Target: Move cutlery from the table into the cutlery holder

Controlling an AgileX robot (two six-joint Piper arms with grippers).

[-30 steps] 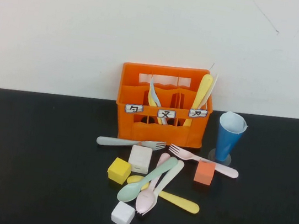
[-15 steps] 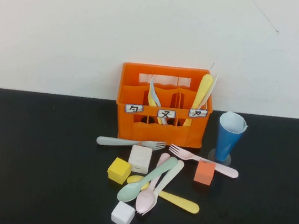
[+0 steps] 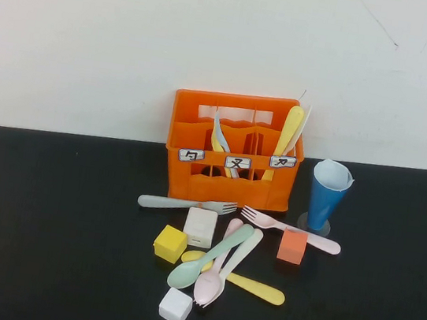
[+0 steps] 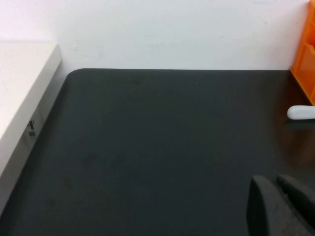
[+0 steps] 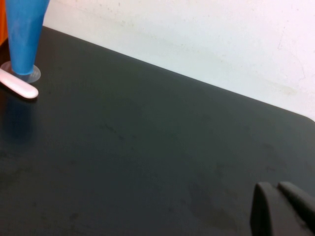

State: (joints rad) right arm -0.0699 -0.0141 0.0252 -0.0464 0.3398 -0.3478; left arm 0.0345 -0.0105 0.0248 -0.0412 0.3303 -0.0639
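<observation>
Nothing has moved: left gripper point(image 4: 281, 206) and right gripper point(image 5: 283, 209) parked (table point(image 3: 45, 224))

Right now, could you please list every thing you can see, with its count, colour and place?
cutlery holder: one, orange, back centre of the table; some cutlery stands inside.
mint fork: one, in front of holder.
pink fork: one, beside the cup.
crossed cutlery pile: mint, pink, pale, yellow, front centre.
blocks: yellow, orange, two white.
blue cup: one, right of holder.
left gripper: shut, above bare table.
right gripper: above bare table.
</observation>
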